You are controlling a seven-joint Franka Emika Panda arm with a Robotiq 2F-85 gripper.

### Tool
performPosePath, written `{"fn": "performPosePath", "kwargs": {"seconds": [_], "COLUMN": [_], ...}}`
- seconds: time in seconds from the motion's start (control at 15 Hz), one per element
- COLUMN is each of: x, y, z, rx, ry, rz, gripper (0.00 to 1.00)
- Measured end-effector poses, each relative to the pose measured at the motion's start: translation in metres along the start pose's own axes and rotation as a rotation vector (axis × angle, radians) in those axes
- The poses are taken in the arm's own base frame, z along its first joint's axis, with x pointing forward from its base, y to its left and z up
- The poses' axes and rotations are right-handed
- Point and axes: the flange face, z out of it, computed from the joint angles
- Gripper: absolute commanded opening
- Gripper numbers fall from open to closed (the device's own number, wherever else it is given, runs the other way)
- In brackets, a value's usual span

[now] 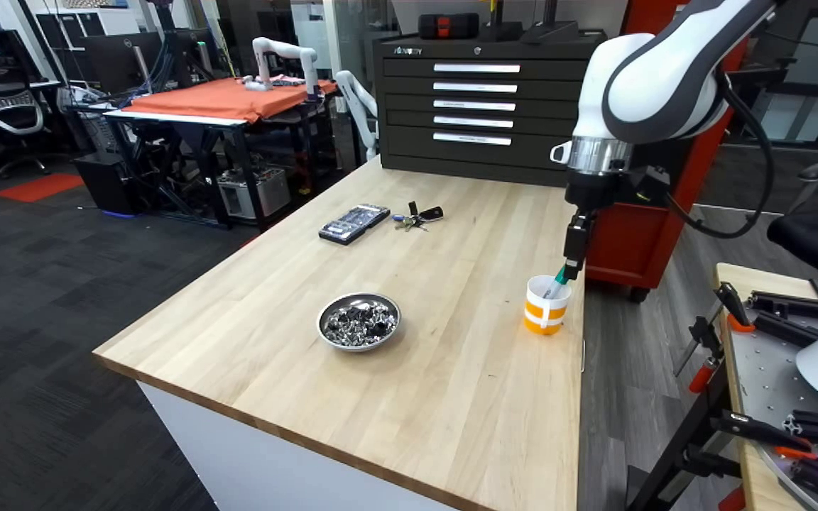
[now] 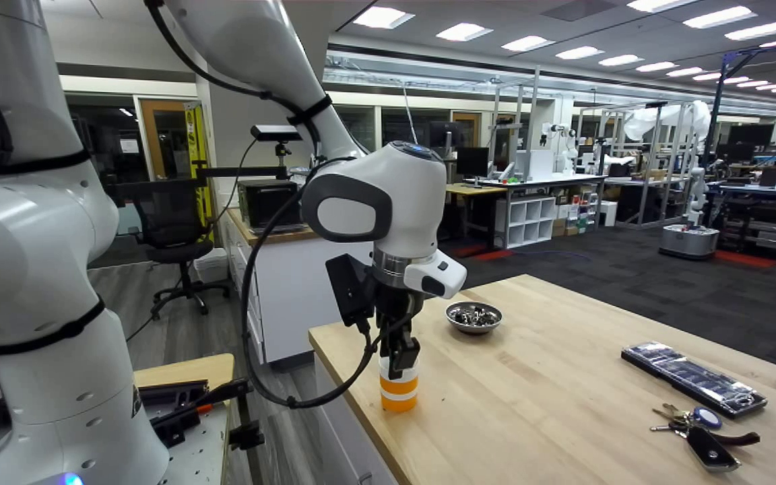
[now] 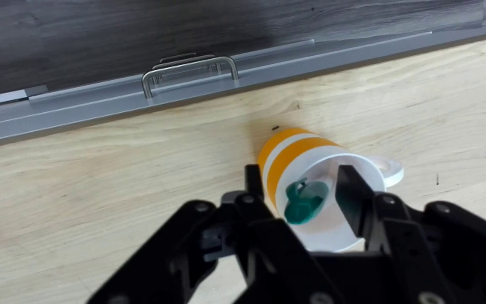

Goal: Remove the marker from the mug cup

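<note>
- Your gripper [image 3: 302, 192] stands spread by the mug [image 3: 298, 161].
- The marker [image 3: 304, 207], green-capped, pale-bodied, leans inside.
- Robot-side edge of the wooden bench [image 3: 99, 190] close by, grey floor [image 3: 99, 38] beyond.

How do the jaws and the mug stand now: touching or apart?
Cannot tell. In the wrist view the gripper, jaws open, covers part of the mug, hiding any contact or gap; neither exterior view settles it.

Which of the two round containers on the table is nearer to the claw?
The striped mug holding the green-capped marker: the claw is close to it, whereas the metal bowl stands farther away.
</note>
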Motion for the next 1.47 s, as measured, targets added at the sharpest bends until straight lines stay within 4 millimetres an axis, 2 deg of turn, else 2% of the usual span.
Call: {"fn": "performPosePath", "kwargs": {"seconds": [0.2,0.47,0.53,0.6,0.8,1.33,1.47], "x": [-0.0004,-0.0003,0.0000,0.0002,0.0002,0.0018,0.0047], "y": [0.0010,0.0012,0.0011,0.0010,0.0001,-0.0021,-0.0022], "z": [0.0001,-0.0001,-0.0003,-0.0005,-0.0002,0.0003,0.0016], "rx": [0.013,0.018,0.017,0.015,0.003,-0.030,-0.032], "ry": [0.006,0.009,0.010,0.009,0.002,-0.013,-0.015], "rz": [-0.015,-0.042,-0.046,-0.051,-0.075,-0.136,-0.141], "gripper": [0.02,0.00,0.26,0.27,0.44,0.96,1.00]}}
